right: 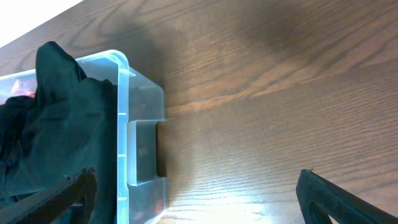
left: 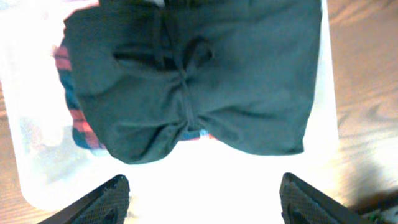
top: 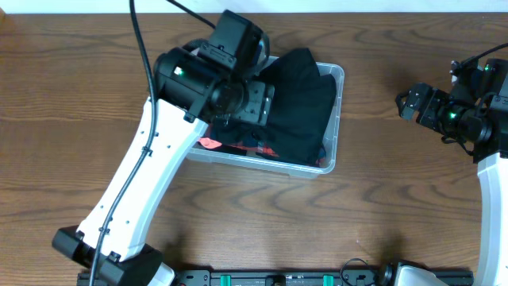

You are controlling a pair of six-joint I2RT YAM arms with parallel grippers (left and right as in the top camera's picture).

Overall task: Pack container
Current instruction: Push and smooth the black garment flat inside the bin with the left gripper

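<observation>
Container heaped with dark cloth above its rim; left tool spread overhead, right tool spread well aside.

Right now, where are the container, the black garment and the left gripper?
container (top: 336, 119): overhead view, its bare end wall near the rim.
black garment (top: 298, 103): overhead view, middle of the cloth.
left gripper (left: 204, 190): left wrist view, midway between its open fingertips.

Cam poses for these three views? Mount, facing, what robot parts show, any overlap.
Overhead: fixed above table, looks straight down; left arm, right arm, container, dark garment visible.
Left wrist: over the container, looks down at the garment; own fingers at bottom edge.
Right wrist: beside the container, faces its end wall; own fingers at bottom corners.
Shared: all show container and garment.
</observation>
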